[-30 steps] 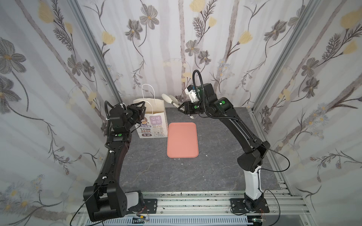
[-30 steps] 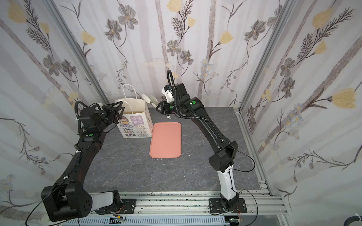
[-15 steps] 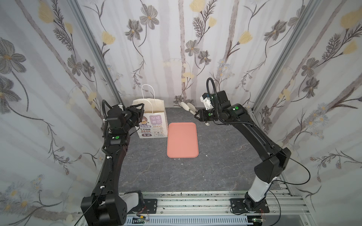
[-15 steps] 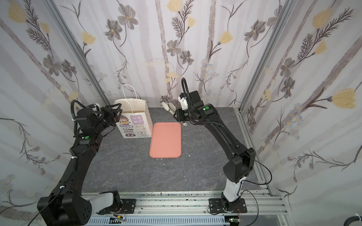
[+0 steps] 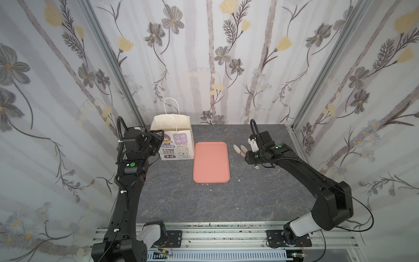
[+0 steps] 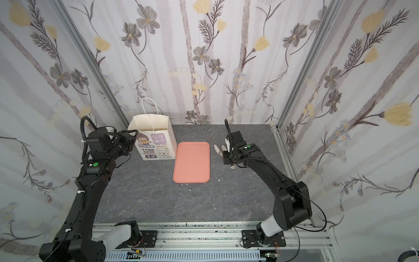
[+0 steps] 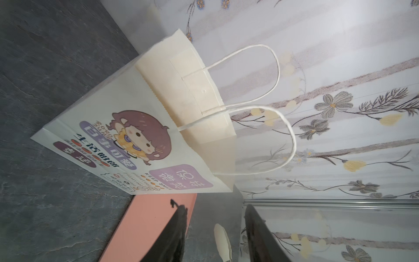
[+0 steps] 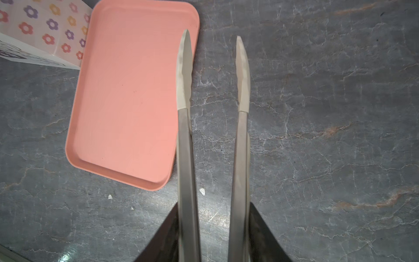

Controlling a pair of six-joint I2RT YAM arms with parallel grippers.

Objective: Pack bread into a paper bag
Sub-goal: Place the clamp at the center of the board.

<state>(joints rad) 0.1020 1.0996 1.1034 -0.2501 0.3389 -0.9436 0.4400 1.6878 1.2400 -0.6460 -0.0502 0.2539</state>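
Note:
The white paper bag stands upright at the back left with its mouth open. No bread shows in any view. My left gripper hovers at the bag's left side, open, with nothing between its fingers. My right gripper is shut on a pair of metal tongs. It holds them low over the table, just right of the pink tray. The tong tips are apart and grip nothing.
The pink tray lies bare in the middle of the grey stone-patterned table, next to the bag. A few pale crumbs lie near its front right corner. Floral walls close in the back and sides, and an aluminium rail runs along the front.
My right arm has carried the tongs from above the bag's right side rightward and down, to beside the tray. My left gripper has stayed by the bag.

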